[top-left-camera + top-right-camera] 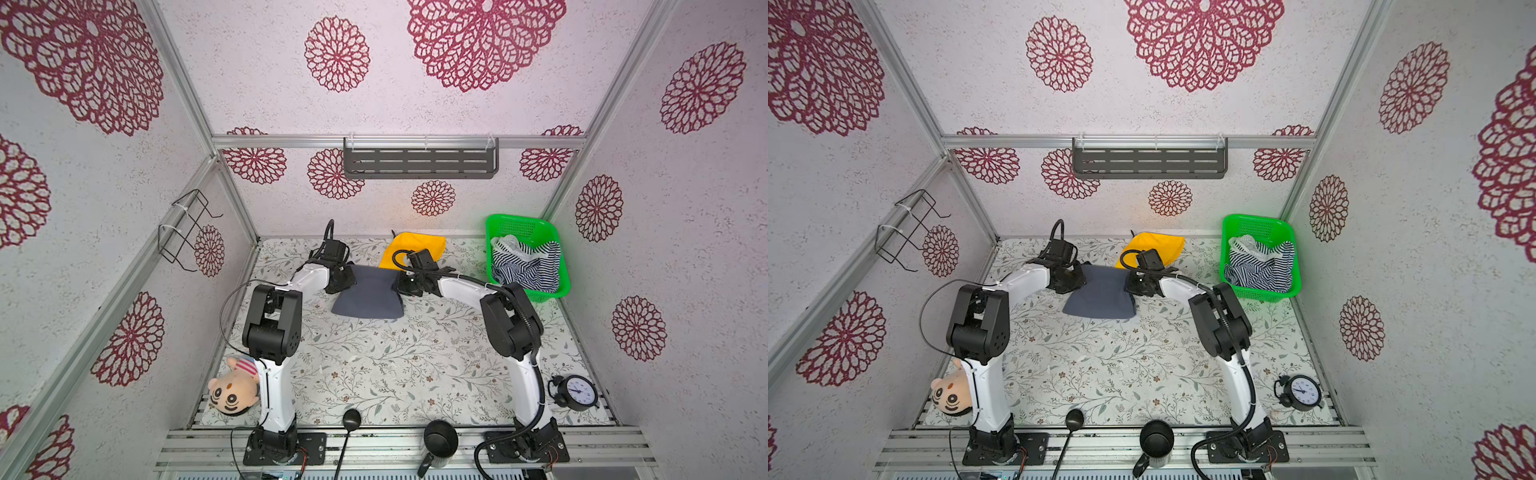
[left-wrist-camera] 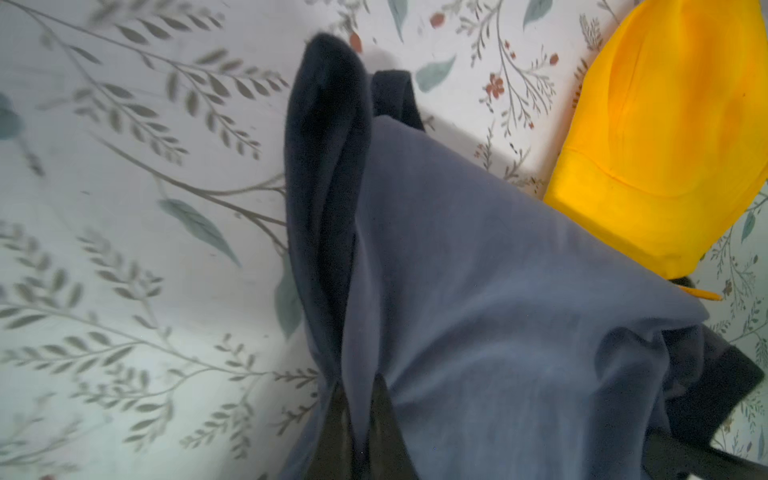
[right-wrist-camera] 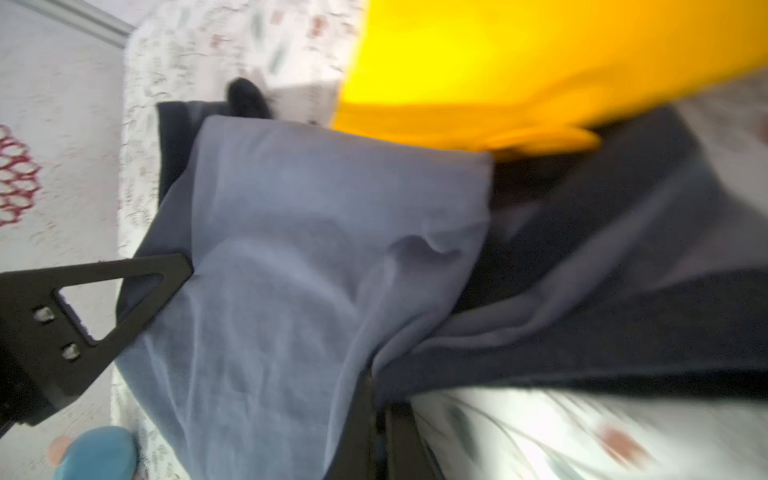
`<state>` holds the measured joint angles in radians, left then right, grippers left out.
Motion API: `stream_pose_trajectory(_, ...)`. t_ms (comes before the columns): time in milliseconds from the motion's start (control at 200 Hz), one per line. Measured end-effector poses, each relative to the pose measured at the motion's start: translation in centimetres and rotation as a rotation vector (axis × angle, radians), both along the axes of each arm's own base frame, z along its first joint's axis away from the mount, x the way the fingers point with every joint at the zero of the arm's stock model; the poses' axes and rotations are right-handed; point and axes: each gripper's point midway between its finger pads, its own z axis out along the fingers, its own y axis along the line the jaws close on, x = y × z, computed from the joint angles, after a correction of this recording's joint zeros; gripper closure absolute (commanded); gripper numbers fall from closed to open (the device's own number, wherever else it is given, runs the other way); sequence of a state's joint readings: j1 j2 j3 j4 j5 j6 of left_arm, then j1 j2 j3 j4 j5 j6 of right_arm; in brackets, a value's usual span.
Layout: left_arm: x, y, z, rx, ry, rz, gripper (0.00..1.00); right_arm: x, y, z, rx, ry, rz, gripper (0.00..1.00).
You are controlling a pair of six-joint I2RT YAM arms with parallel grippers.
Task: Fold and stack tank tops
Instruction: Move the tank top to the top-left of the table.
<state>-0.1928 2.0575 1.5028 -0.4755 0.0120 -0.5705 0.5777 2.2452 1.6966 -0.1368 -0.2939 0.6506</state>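
Left gripper (image 2: 360,399): jaws clenched on the grey-blue tank top (image 2: 478,291), cloth pinched between the two fingers, navy trim bunched just beside them. In a top view the left gripper (image 1: 349,272) sits at the top's 10 o'clock corner.

Right gripper (image 3: 380,411): jaws also clenched on the same grey-blue tank top (image 3: 311,249), fabric running into the pinch. That view is motion-blurred, so fine detail is unreadable. In a top view the right gripper (image 1: 400,283) is at the top's 2 o'clock corner.

In both top views the grey-blue tank top (image 1: 368,297) (image 1: 1100,293) is a compact, roughly rectangular shape, far edge stretched straight between the grippers, near edge lying on the floral table (image 1: 395,365). It sits toward 12 o'clock from the table centre. No chest print visible.

Yellow hat (image 1: 419,243) (image 2: 665,124): at 1 o'clock from the top, touching or just beside its far edge; can't tell which.

Striped tank top (image 1: 525,266) (image 1: 1260,268): crumpled inside the green basket (image 1: 523,220), at the table's 2 o'clock corner, well apart from both grippers.

Along the 6 o'clock side: plush toy (image 1: 232,390) at 8 o'clock, ladle (image 1: 351,419) and black mug (image 1: 440,440) near 6, alarm clock (image 1: 577,390) at 4.
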Motion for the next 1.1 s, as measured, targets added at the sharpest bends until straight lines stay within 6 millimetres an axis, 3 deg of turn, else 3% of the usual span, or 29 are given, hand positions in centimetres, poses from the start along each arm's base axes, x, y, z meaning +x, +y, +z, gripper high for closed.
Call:
stream_pose_trajectory(95, 0.7, 3.7, 0.4, 0.023, -0.006, 0.066, 1.0, 1.1, 3.0, -0.1, 0.029, -0.037, 0.051, 1.0)
stream_pose_trajectory(195, 1.4, 7.9, 0.7, 0.038, -0.01, 0.136, 1.0, 1.9, 5.9, -1.4, 0.062, -0.06, 0.088, 0.99)
stream_pose_trajectory(245, 2.2, 9.7, 1.0, 0.045, -0.016, 0.161, 1.0, 2.3, 7.3, -2.1, 0.083, -0.069, 0.109, 0.81)
stream_pose_trajectory(300, 3.2, 11.5, 1.2, 0.052, -0.027, 0.184, 1.0, 2.9, 8.7, -2.6, 0.112, -0.084, 0.121, 0.52)
stream_pose_trajectory(335, 3.8, 12.4, 1.3, 0.061, -0.033, 0.194, 1.0, 3.2, 9.5, -2.5, 0.139, -0.109, 0.14, 0.27)
stream_pose_trajectory(360, 4.3, 13.1, 1.4, 0.069, -0.039, 0.202, 1.0, 3.3, 9.9, -2.0, 0.15, -0.129, 0.146, 0.03)
stream_pose_trajectory(485, 6.3, 16.2, 1.0, 0.101, -0.045, 0.231, 1.0, 2.8, 9.5, -0.5, 0.112, -0.237, 0.168, 0.01)
stream_pose_trajectory(631, 7.9, 19.0, 0.2, 0.129, -0.033, 0.249, 1.0, 0.1, 5.2, 2.6, -0.026, -0.334, 0.153, 0.01)
stream_pose_trajectory(761, 8.9, 21.4, -0.3, 0.154, -0.025, 0.27, 1.0, -1.6, 0.5, 8.6, -0.008, -0.423, 0.102, 0.01)
stream_pose_trajectory(901, 8.8, 23.8, -1.0, 0.183, -0.002, 0.3, 1.0, -1.3, -6.4, 14.3, 0.053, -0.506, 0.001, 0.01)
stream_pose_trajectory(996, 8.2, 25.2, -1.3, 0.189, 0.015, 0.323, 1.0, -0.7, -11.1, 15.7, 0.039, -0.499, -0.069, 0.01)
stream_pose_trajectory(1096, 7.9, 26.6, -1.3, 0.206, 0.023, 0.347, 1.0, -0.4, -15.8, 15.6, -0.039, -0.452, -0.138, 0.01)
